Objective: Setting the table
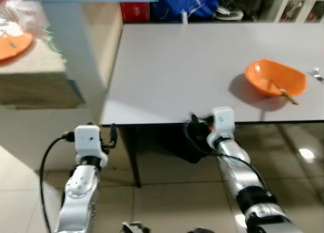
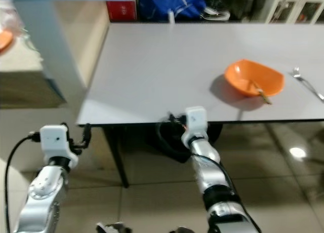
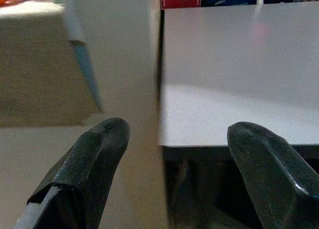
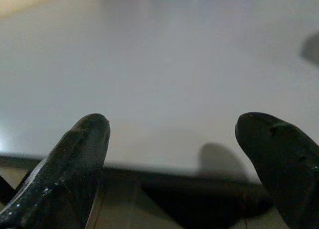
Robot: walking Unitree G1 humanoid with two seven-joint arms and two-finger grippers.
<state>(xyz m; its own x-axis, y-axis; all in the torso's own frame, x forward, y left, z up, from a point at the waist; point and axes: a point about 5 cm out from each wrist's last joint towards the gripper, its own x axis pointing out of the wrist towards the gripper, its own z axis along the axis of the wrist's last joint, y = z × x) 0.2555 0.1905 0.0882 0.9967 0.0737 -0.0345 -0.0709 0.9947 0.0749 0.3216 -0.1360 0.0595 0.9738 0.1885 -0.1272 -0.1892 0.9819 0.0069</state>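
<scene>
Left eye view: we see bowl (image 1: 276,78) on bench (image 1: 177,71), far right, fork (image 2: 307,83) beyond. Right gripper (image 4: 184,154) spread wide, empty, at near edge, nearer bowl. Left gripper (image 3: 172,164) wide, off bench corner.

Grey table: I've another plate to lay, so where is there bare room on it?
The rectangular grey table is bare from its left edge across to the tilted orange plastic bowl, back to the red box. It is crowded at the right: the bowl holds a utensil, and a metal fork lies beyond.
</scene>
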